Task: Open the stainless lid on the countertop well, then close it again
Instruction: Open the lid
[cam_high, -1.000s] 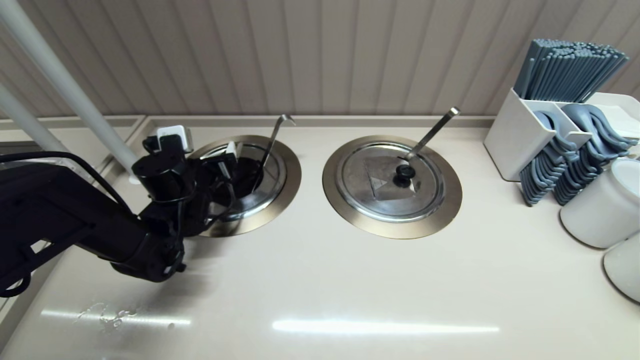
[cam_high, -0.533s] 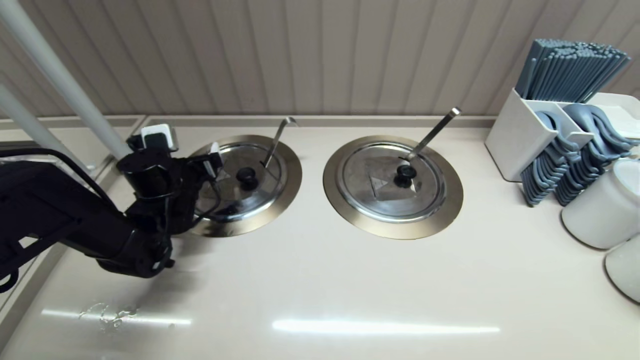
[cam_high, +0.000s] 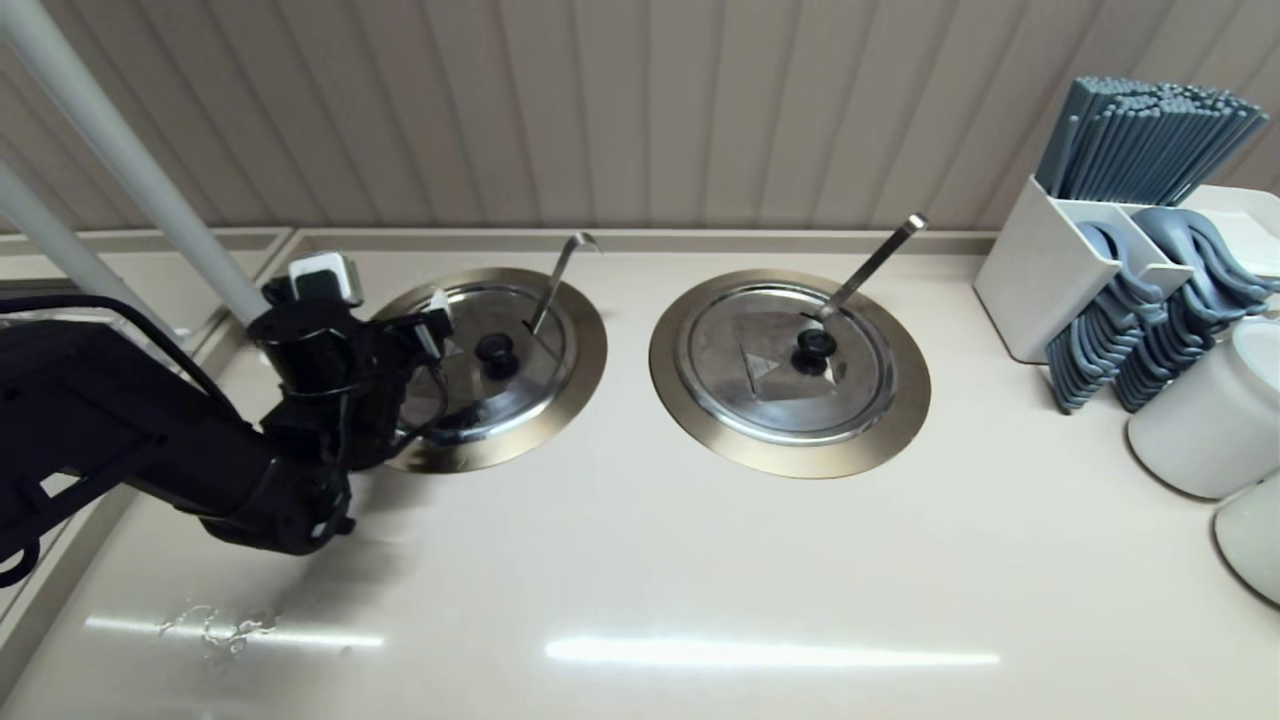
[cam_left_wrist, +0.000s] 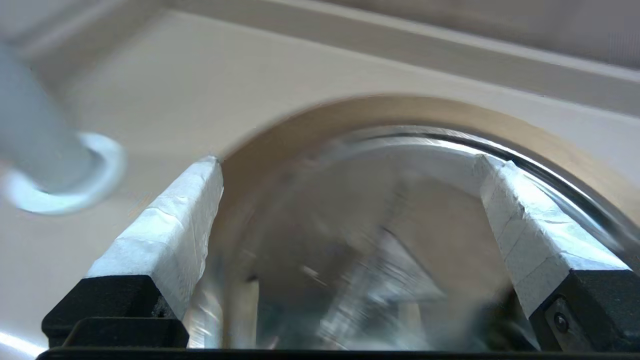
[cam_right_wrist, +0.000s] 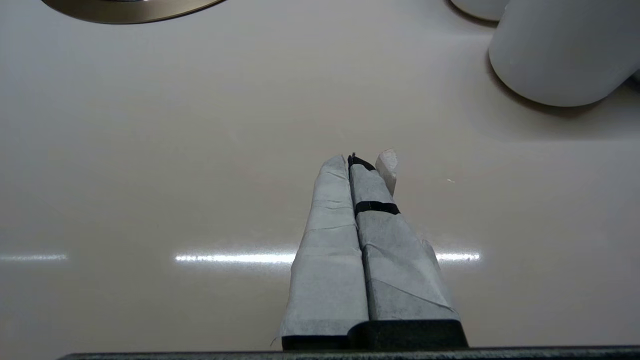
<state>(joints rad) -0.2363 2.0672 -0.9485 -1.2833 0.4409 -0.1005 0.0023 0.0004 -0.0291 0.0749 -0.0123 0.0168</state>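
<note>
Two taped fingers (cam_left_wrist: 165, 220) of your left gripper (cam_high: 425, 325) stand wide apart, holding nothing, over the stainless lid (cam_high: 490, 365)'s left edge. Lid sits flat in the countertop well (cam_high: 585, 345); ladle handle (cam_high: 553, 280) leans back-right. Right gripper (cam_right_wrist: 362, 167) pressed closed above bare counter (cam_high: 640, 560).

Left arm (cam_high: 150, 440) hides near-left rim of countertop well (cam_high: 560, 400); stainless lid (cam_left_wrist: 350, 260) blurred.
</note>
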